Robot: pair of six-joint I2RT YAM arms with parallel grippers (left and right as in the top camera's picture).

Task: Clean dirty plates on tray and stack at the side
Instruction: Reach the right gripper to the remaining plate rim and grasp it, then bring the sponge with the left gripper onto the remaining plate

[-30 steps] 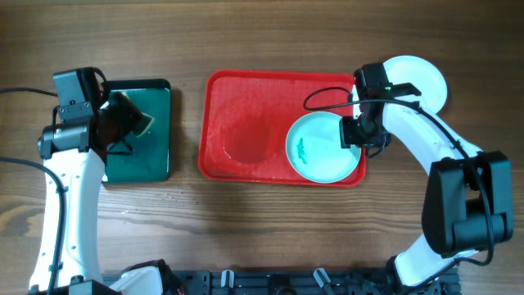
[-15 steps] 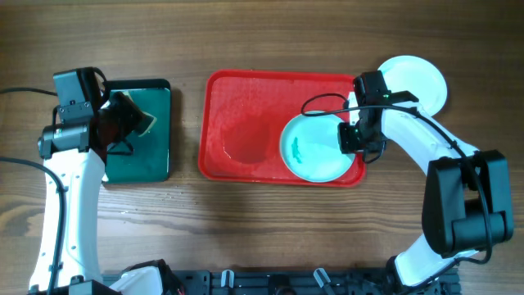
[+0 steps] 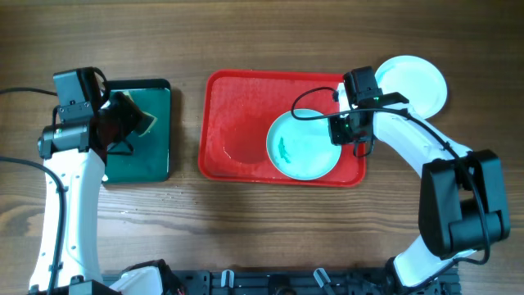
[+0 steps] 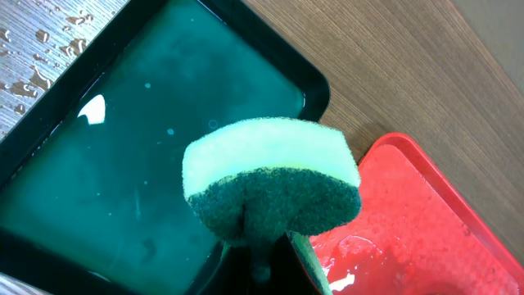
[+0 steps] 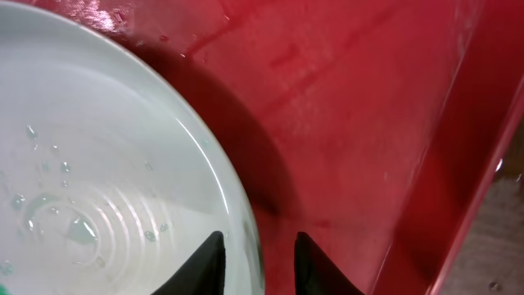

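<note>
Right hand point(image 5: 258, 264) closes on the right rim of the aqua plate point(image 3: 300, 149), within the red tray's point(image 3: 233, 98) right half. A white plate point(image 3: 417, 82) sits on the surface point(image 3: 246, 233) off the tray's far right corner. Left hand point(image 3: 124, 123) grips a sponge point(image 4: 270, 176) above the green tray point(image 4: 90, 180).

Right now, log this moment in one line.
left gripper: holds sponge over green tray | right gripper: closes on aqua plate rim, on red tray

A robot test lab: a wood-grain bench point(image 3: 246, 233), a white left arm point(image 3: 70, 205) and right arm point(image 3: 413, 147), loose cable point(image 3: 16, 90), black rail point(image 3: 270, 283) at the bottom edge.
</note>
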